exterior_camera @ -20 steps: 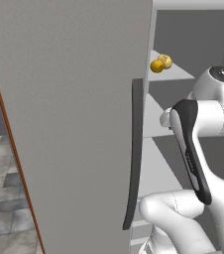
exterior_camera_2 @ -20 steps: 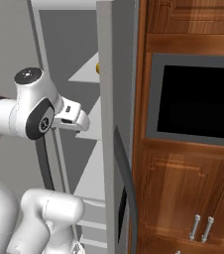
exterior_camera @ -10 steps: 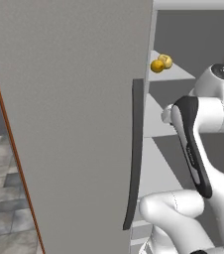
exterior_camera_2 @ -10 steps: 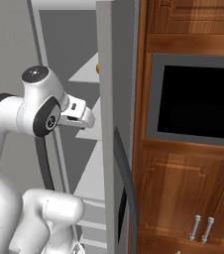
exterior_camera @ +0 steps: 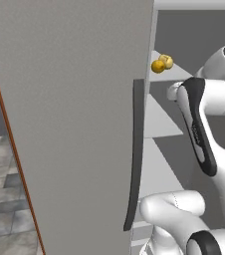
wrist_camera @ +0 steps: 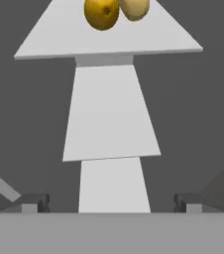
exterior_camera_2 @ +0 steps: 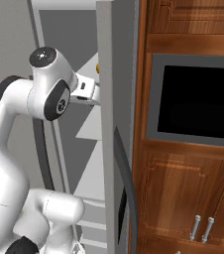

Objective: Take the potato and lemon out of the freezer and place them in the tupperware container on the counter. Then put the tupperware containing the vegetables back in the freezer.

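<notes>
While the freezer (exterior_camera: 84, 99) door stands open, the gripper (wrist_camera: 112, 202) is released, jaws wide | lemon (wrist_camera: 102, 13) touches potato (wrist_camera: 134, 8) on upper shelf (wrist_camera: 59, 37)

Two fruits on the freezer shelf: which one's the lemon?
The lemon is the rounder, saturated yellow-orange one, left in the hand view; the potato touching it is paler, dull tan.

I see the big grey freezer (exterior_camera: 74, 114) door standing open right in front of me. A long dark handle (exterior_camera: 135, 154) runs down its edge. Past the door, the lemon (exterior_camera: 158, 66) and the potato (exterior_camera: 167, 61) sit side by side, touching, on a pale shelf (exterior_camera: 159, 119) inside. My white arm (exterior_camera: 204, 124) reaches up on the right. Grey floor tiles (exterior_camera: 5, 219) show at the bottom left.
</notes>
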Controlling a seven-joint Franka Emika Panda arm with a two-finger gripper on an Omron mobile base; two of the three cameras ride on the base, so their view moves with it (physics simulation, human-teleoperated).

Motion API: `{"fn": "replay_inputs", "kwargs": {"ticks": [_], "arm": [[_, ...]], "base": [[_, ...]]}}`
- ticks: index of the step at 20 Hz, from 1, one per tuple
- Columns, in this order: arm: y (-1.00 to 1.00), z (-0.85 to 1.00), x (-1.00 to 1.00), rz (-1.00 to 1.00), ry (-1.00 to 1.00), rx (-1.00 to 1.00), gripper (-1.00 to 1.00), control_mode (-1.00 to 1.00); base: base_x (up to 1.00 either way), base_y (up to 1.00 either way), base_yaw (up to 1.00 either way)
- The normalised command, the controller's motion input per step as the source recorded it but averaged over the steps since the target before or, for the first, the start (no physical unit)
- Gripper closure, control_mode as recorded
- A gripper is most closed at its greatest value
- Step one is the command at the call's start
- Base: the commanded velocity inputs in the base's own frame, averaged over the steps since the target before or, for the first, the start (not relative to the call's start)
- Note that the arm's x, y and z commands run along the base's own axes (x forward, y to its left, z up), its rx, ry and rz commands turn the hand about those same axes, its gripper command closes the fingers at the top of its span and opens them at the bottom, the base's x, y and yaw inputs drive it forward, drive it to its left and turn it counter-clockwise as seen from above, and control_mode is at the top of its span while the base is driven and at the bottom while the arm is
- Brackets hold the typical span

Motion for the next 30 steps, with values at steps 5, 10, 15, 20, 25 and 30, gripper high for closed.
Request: {"fn": "replay_inputs", "kwargs": {"ticks": [5, 10, 15, 20, 25, 30], "arm": [[-0.04, 0.55, 0.34, 0.0, -0.08, 0.02, -1.0, -1.0], [-0.01, 0.37, 0.39, 0.0, -0.15, 0.0, -1.0, -1.0], [0.0, 0.18, 0.47, 0.0, -0.14, 0.0, -1.0, -1.0], [0.0, 0.0, 0.58, 0.0, -0.01, 0.03, -1.0, -1.0], [0.0, 0.0, 0.74, -0.01, 0.02, 0.15, -1.0, -1.0], [0.0, 0.0, 0.53, -0.02, 0.02, 0.14, -1.0, -1.0]], "base": [[0.0, 0.0, 0.0], [0.0, 0.0, 0.0], [0.0, 0.0, 0.0], [0.0, 0.0, 0.0], [0.0, 0.0, 0.0], [0.0, 0.0, 0.0]]}}
